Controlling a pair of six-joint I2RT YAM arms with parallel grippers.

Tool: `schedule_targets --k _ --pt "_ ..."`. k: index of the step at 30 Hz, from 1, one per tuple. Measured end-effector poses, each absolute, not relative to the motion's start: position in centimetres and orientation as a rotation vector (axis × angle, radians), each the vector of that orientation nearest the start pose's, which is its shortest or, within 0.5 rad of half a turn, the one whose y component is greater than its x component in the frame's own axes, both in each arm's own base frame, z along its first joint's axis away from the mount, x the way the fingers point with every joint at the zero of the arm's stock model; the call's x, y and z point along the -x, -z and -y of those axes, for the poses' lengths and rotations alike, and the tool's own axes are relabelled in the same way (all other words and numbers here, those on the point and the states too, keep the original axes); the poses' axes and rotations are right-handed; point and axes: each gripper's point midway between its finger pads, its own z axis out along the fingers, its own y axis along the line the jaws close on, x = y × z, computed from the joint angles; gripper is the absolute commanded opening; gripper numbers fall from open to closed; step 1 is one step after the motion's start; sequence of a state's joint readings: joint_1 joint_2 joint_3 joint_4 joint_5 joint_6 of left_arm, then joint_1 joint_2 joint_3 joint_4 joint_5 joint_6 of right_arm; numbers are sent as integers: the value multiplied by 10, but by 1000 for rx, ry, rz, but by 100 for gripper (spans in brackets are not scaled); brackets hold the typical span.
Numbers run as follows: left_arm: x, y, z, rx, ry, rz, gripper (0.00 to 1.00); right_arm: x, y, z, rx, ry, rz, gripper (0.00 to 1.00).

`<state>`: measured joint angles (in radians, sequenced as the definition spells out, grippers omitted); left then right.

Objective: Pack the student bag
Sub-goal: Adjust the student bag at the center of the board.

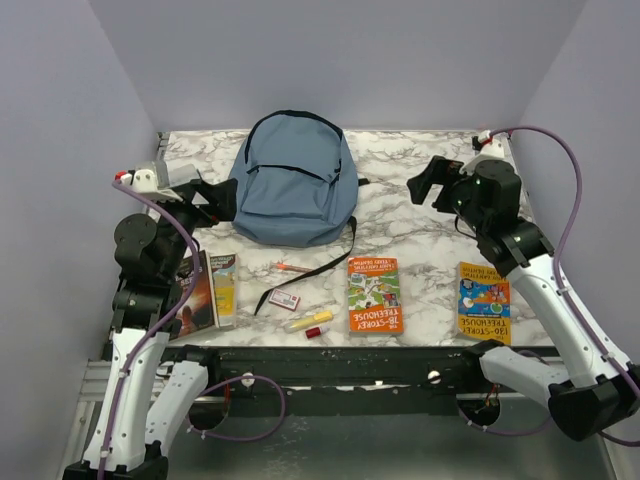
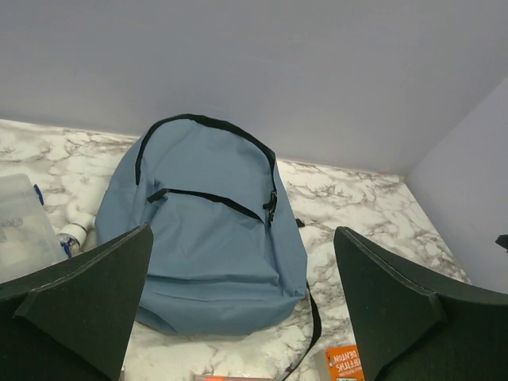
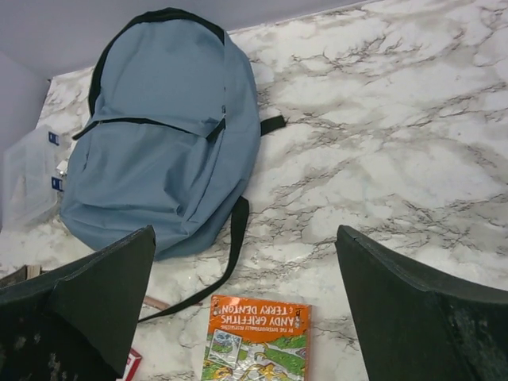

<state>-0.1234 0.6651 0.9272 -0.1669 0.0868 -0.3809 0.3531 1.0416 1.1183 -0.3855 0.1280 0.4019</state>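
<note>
Student bag [image 1: 295, 185] lies flat at the rear centre of the marble bench [image 1: 420, 240], front pocket facing up, zippers look shut. One black strap [image 1: 325, 262] trails toward the near edge. Left gripper [image 1: 218, 198] hovers just beside the bag's left edge, jaws wide open and empty. Right gripper [image 1: 432, 180] hangs to the bag's right, apart from it, jaws wide open and empty. Orange book [image 1: 375, 295] and yellow marker [image 1: 308, 320] lie near the front.

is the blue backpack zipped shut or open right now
Shut: the student bag lies flat and both black zippers run closed, with no gap showing the inside.
</note>
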Motion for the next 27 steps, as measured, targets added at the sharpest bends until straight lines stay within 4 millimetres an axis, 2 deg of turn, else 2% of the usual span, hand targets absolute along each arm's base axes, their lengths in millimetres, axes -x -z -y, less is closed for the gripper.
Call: schedule_targets --k 6,11,17,22,27 --pt "-284 -375 72 99 502 -1535 99 -343 -294 -127 -147 -447 -1905 100" --pt "-283 -372 79 74 532 -1553 99 -366 -278 -146 -163 -517 -1926 100" --pt "-288 -365 82 67 564 -1582 99 -401 -237 -180 -163 -642 -1992 100" --pt "-292 -356 87 63 586 -1619 99 -435 -193 -208 -169 -729 -2056 100" --pt "-300 -349 90 64 618 -1664 99 -469 -148 -228 -210 -775 -2117 100"
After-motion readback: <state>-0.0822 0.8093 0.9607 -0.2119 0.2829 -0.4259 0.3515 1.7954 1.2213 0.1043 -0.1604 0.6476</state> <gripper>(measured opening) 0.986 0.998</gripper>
